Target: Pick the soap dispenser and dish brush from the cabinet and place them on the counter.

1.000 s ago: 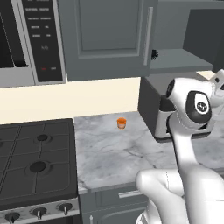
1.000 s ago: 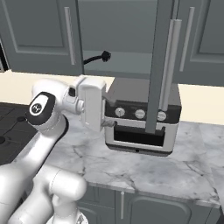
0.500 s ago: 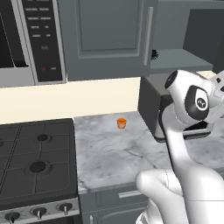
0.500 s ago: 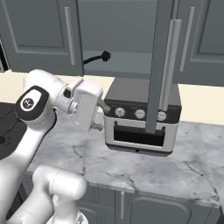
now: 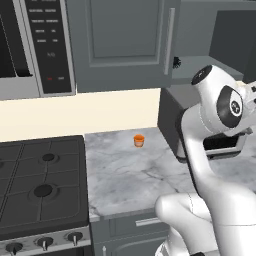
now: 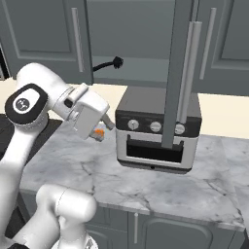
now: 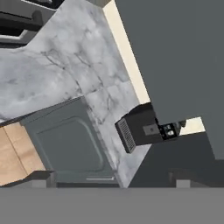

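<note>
above the counter: reach toward the open cabinet, nothing yet picked

at the top of the scene the cabinet (image 6: pixel 141 73) has one door swung out, seen edge-on in the right base view, and its grey shelf is exposed. below it the counter (image 5: pixel 125 172) runs from the black stove (image 5: pixel 40 187) to a toaster oven (image 6: pixel 155 133) that stands under the open compartment. the white arm (image 6: pixel 29 104) is folded at counter height beside the oven. the gripper (image 6: pixel 103 126) hangs low, just in front of the oven's left corner, well below the shelf. its jaws stand wide apart with nothing between them.

the dish brush (image 6: pixel 108 64) lies on the cabinet shelf near its left front edge, with its bristled head (image 5: pixel 176 62) toward the opening. where the soap dispenser stands cannot be told. a small orange cup (image 5: pixel 139 140) sits on the marble near the wall, close behind the hand in the right base view.

judged from this, the step in hand is the first approach, and neither item has reached the counter. the next move calls for raising the hand past the oven top and turning it toward the shelf. the spread jaws should then be set across the slim brush handle, clear of the open door.
</note>
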